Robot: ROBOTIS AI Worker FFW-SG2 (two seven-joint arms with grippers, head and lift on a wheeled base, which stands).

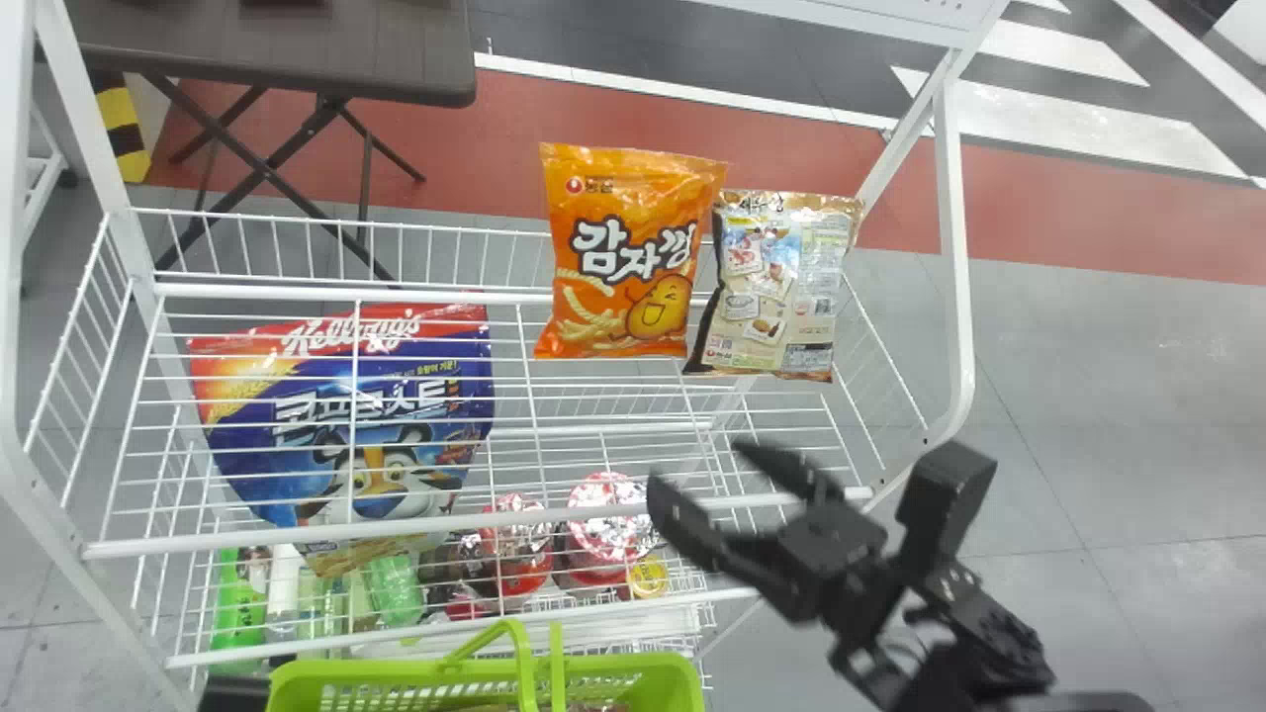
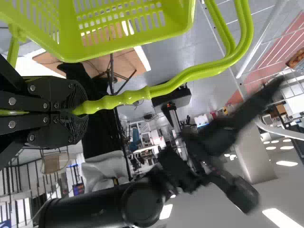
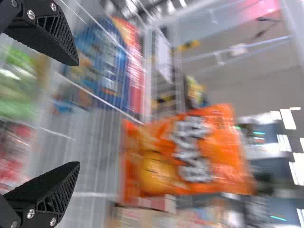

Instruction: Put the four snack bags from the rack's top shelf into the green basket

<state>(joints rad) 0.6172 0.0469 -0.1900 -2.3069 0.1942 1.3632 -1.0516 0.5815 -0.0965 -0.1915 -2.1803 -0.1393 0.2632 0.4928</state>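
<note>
Ok so the orange bag (image 1: 633, 257) is at the far side of the rack (image 1: 326, 529), silvery bag (image 1: 781, 287) just right of it. Right gripper (image 1: 695, 465)'s spread, nothing in it, near side. Left gripper (image 2: 71, 112)'s clamped on the basket handle (image 2: 118, 98).

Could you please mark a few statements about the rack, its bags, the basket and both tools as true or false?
1. Two snack bags stand side by side at the top shelf. True.
2. The right tool is clamped on the orange bag. False: it is open, with nothing between its fingers.
3. The left tool grips the handle of the green basket. True.
4. In the head view, the silvery bag is left of the orange one. False: it is on the right.
5. The blue cereal bag shows through the top shelf's wires. True.
</note>
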